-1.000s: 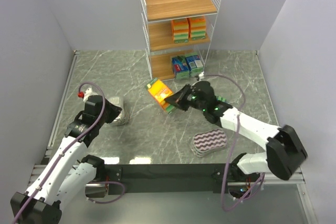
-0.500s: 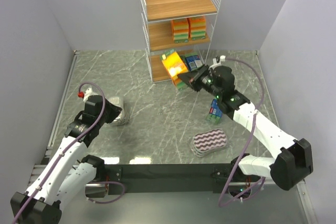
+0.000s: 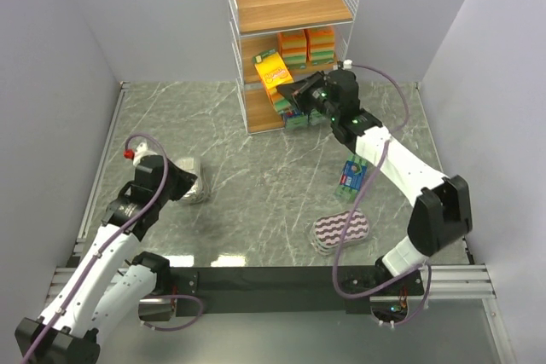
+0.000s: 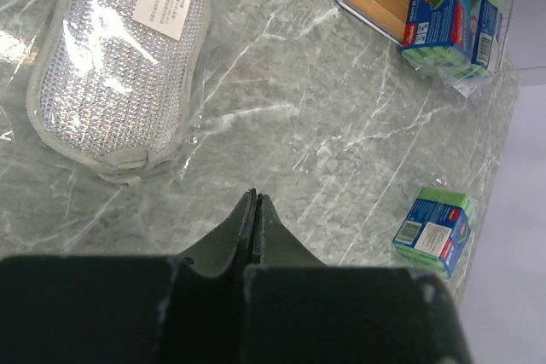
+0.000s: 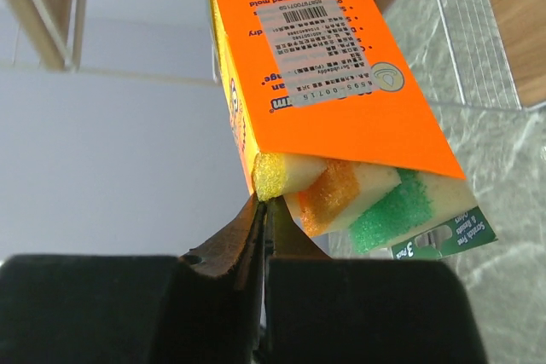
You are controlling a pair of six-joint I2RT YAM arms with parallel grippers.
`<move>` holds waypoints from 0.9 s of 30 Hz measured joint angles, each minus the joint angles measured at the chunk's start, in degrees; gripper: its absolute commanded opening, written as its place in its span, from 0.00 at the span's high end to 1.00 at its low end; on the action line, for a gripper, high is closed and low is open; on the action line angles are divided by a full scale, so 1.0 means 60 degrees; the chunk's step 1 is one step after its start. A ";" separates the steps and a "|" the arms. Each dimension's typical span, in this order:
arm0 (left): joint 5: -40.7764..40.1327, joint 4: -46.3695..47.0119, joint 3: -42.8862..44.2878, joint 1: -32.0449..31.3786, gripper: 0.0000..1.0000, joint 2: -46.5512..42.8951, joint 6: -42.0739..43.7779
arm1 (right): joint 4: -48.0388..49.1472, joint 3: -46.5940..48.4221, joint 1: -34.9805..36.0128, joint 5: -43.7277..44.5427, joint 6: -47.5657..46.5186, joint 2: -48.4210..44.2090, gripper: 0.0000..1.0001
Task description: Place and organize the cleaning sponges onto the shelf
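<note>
My right gripper (image 3: pixel 290 98) is shut on an orange-yellow sponge pack (image 3: pixel 272 74) and holds it in the air in front of the shelf (image 3: pixel 290 6), at its middle tier. In the right wrist view the shut tips (image 5: pixel 263 200) pinch the lower corner of that pack (image 5: pixel 324 66). Two orange-yellow packs (image 3: pixel 307 47) stand on the middle tier. Blue-green packs (image 4: pixel 448 14) sit on the bottom tier. My left gripper (image 3: pixel 177 179) is shut and empty beside the silvery-grey sponge (image 3: pixel 192 182), which also shows in the left wrist view (image 4: pixel 115 57).
A blue-green pack (image 3: pixel 351 178) lies on the marble table right of centre, and it also shows in the left wrist view (image 4: pixel 433 232). The purple-white striped oval sponge (image 3: pixel 339 232) lies near the front. Grey walls close in the sides and the back.
My right gripper has carried the orange-yellow pack from the table's middle up and back to the shelf's middle tier. The left arm has barely moved.
</note>
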 measured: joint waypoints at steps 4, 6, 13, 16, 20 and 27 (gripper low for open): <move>0.0000 -0.0044 0.0004 0.0000 0.99 -0.0080 0.0000 | -0.0120 0.0841 -0.0007 0.0102 0.0248 0.0772 1.00; 0.0004 -0.0055 0.0004 0.0000 0.99 -0.0098 0.0000 | -0.0135 0.1239 -0.0018 0.0102 0.0430 0.1122 1.00; 0.0004 -0.0091 0.0004 0.0000 0.99 -0.0178 -0.0004 | -0.0328 0.2776 -0.0018 0.0069 0.1104 0.2466 1.00; 0.0004 -0.0127 0.0004 0.0000 0.99 -0.0226 -0.0007 | -0.0393 0.3432 -0.0018 0.0106 0.1373 0.3045 1.00; 0.0007 -0.0124 0.0000 0.0000 0.99 -0.0288 -0.0011 | -0.0539 0.4156 -0.0015 0.0299 0.1599 0.3526 1.00; 0.0011 -0.0124 -0.0055 0.0000 0.99 -0.0335 -0.0011 | -0.1133 0.5781 -0.0025 0.0703 0.1657 0.4430 1.00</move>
